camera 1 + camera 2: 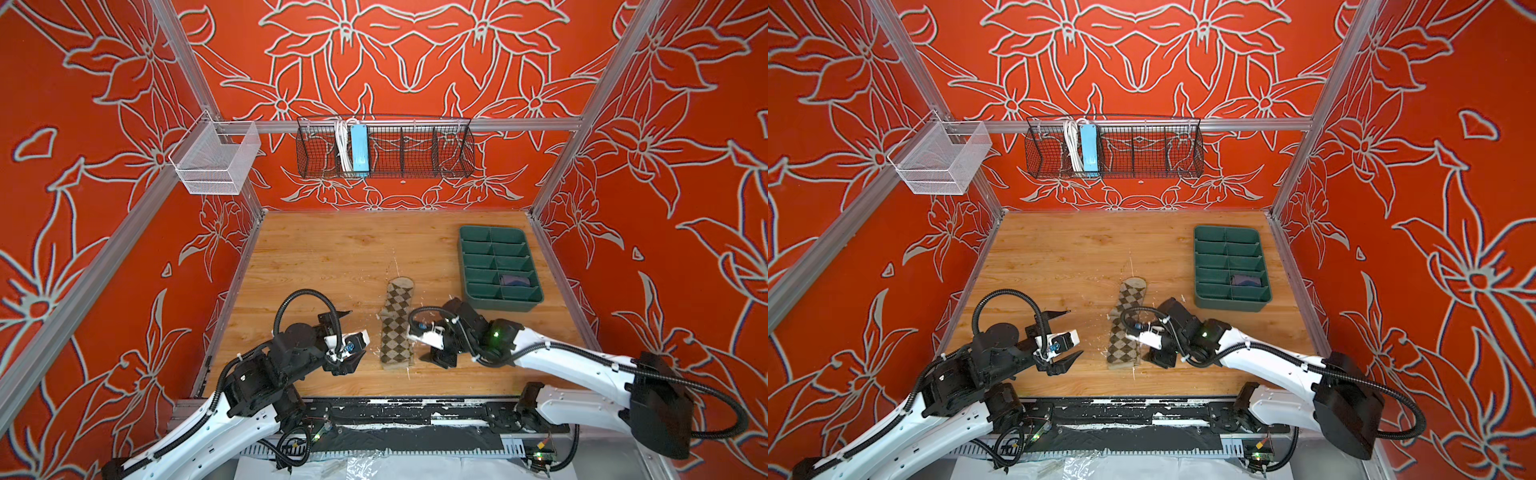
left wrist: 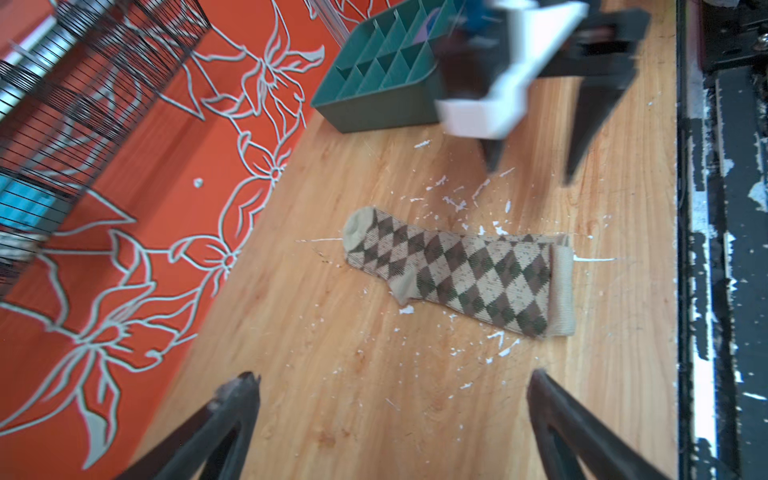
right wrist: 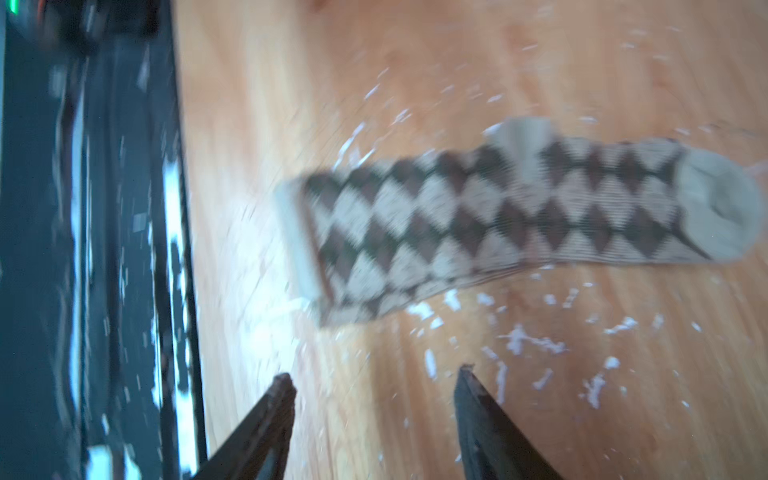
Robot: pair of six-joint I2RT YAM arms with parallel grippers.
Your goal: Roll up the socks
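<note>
— Left wrist view: our argyle sock (image 2: 457, 270) lies flat on the worktop (image 2: 332, 395) between left claw (image 2: 392, 376) and right claw (image 2: 531, 173), both open and empty.
— We should pinch the cuff (image 2: 563, 291) squarely, then roll tight toward the toe (image 2: 357, 228).

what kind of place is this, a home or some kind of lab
Most likely a robot lab work cell, not a home: an aluminium frame runs around printed red floral panels, and a robot's left gripper and right gripper flank an argyle sock on a wood-look table.
</note>
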